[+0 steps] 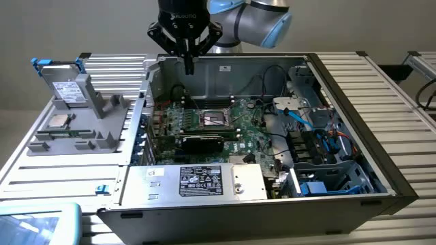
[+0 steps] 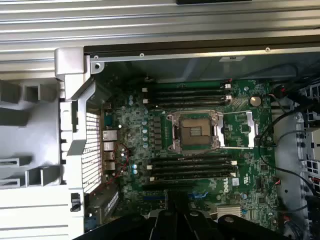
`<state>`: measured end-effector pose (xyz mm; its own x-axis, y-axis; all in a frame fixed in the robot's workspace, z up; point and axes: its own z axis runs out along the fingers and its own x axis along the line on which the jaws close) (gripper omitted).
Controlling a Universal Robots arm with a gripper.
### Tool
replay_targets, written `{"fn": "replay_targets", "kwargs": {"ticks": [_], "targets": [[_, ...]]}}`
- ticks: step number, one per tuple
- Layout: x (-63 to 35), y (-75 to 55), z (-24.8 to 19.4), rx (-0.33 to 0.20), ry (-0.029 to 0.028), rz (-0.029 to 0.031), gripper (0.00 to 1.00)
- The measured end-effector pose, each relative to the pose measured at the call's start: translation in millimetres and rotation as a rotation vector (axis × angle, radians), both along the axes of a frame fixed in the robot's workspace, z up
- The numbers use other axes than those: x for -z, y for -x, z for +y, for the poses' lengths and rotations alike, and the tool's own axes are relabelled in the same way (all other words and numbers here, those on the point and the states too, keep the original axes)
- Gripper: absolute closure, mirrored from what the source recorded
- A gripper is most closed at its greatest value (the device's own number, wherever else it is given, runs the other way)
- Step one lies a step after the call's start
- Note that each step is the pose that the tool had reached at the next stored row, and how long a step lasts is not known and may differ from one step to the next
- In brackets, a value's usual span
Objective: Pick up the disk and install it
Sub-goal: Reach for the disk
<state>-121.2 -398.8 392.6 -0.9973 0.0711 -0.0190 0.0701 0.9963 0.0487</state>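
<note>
Although the task calls for the disk to be lifted and installed, we judge that neither step has begun. The slatted tabletop (image 1: 54, 176) carries an open computer case (image 1: 232, 76), which takes up the middle and the exterior view's right. Inside it we see the motherboard (image 1: 256, 130) lying flat on the case floor, its bare processor socket (image 2: 196, 131) near the board's centre. Beside the case, toward the tabletop's edge on the exterior view's left, stands a grey holder (image 1: 102, 135). The disk (image 1: 68, 91) is propped upright at the holder's far corner, its blue carrier tabs uppermost, untouched and well apart from the arm. The gripper (image 1: 188, 65) hangs above the far wall of the case, over the board's far edge, with its jaws clenched together on nothing. Picking up, carrying and seating the disk are all left to do, as far as we can judge.
</note>
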Motion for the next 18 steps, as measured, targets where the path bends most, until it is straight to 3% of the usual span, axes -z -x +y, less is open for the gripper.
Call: {"fn": "replay_targets", "kwargs": {"ticks": [14, 18], "targets": [[0.1, 0.2, 0.1, 0.000, 0.0001, 0.0000, 0.89], [0.1, 7.1, 0.1, 0.000, -0.0001, 0.0000, 0.89]]}}
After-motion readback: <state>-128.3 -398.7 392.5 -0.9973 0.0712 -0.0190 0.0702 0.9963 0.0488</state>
